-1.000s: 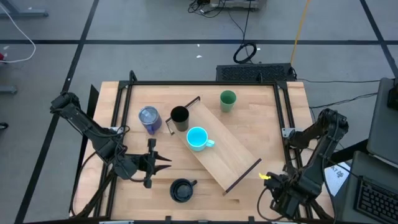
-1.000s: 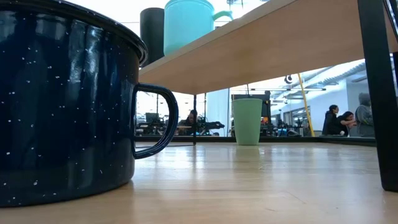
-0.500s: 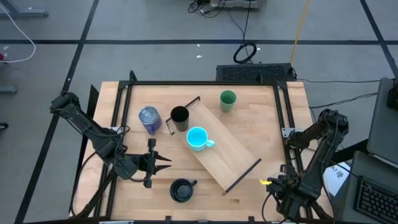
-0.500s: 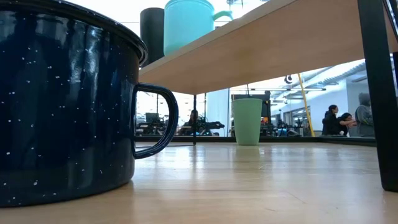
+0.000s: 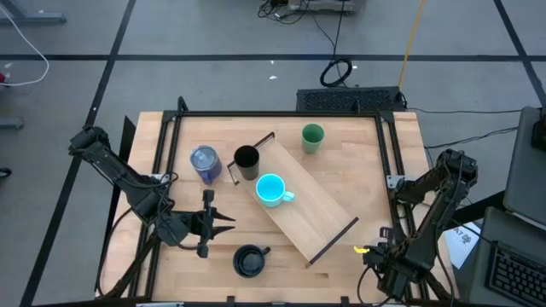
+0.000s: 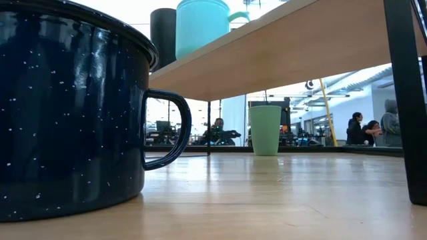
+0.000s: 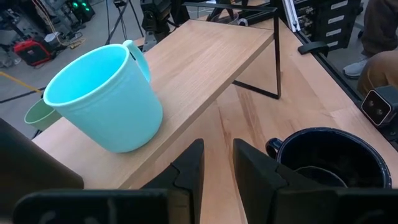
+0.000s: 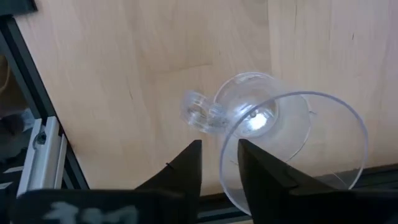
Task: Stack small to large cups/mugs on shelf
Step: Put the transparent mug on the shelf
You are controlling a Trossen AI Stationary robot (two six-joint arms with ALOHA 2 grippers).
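Right gripper [image 8: 217,167] is closing on the rim of the small clear glass cup [image 8: 273,134], fingers still apart either side of the wall; cup stands on the table, its rim at the tips; thin, light, slick, probably fragile; handle looks a safer hold; left gripper [image 7: 216,167] empty, fingers slightly apart, cyan mug [image 7: 102,102] ahead.

The shelf [image 5: 300,200] lies slantwise across the middle of the counter [image 5: 358,175]. On it stand a cup [image 5: 246,159] at its far left end and a mug [image 5: 271,189] just beside. A tumbler [image 5: 204,161] stands left of the shelf, another cup [image 5: 312,137] behind it, another mug [image 5: 249,260] before it.
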